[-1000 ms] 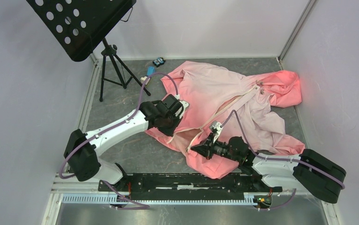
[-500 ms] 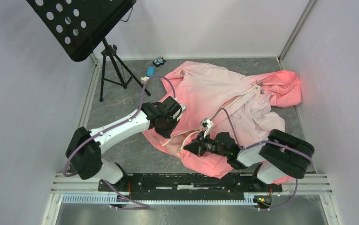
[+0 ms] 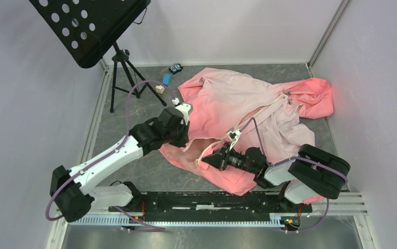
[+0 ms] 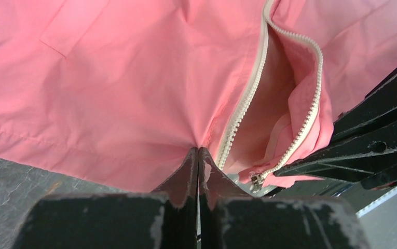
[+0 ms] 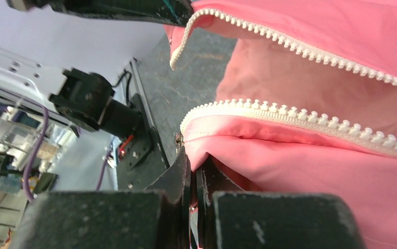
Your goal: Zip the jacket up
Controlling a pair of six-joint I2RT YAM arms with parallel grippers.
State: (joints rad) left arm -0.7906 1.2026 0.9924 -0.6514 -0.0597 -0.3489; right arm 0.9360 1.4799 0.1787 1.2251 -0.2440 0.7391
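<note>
Looks along the right gripper (image 5: 192, 165), black fingers pressed together at the bottom edge and pinching a fold of the jacket (image 5: 341, 176) just under the near end of the lower zipper row (image 5: 289, 116). Finds a second zipper row (image 5: 300, 44) higher up, spread apart from the first, with more pink cloth between the two. Meets a black robot part (image 5: 123, 8) at that upper row's curled end. Takes in the dark grey table (image 5: 186, 78) to the left, then a black rail (image 5: 144, 140), a black motor block (image 5: 90, 101) and a purple cable (image 5: 32, 155).
</note>
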